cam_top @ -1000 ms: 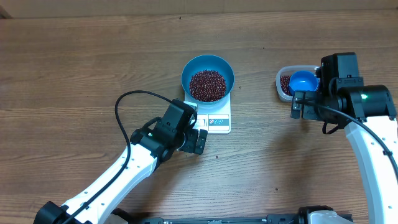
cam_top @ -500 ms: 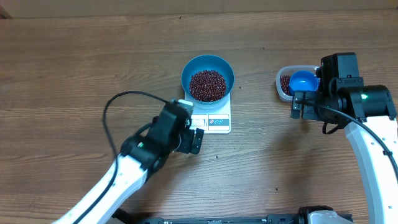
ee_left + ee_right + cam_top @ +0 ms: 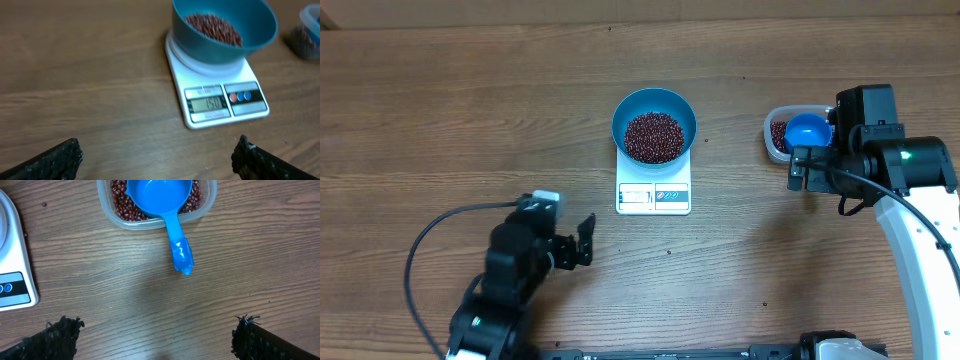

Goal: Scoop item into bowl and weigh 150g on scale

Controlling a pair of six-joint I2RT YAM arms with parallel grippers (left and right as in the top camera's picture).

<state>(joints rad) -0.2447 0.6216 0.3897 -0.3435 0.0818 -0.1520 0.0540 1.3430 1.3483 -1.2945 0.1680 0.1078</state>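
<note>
Our left fingers (image 3: 52, 159) stand wide apart over the bench (image 3: 75, 60), holding nothing. Ahead of them sits the scale (image 3: 215, 107), and on it the stiff bowl (image 3: 220, 50) of beans (image 3: 212, 27), loose grains we expect to spill easily. Our right fingers (image 3: 57, 335) gape empty too; ahead lies the scoop (image 3: 167, 220), best taken by its handle.

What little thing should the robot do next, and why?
Probably lower the open right gripper onto the scoop handle. It lies in the tub of beans ahead, nothing is held, and the scale's display alone cannot confirm the bowl has enough.
</note>
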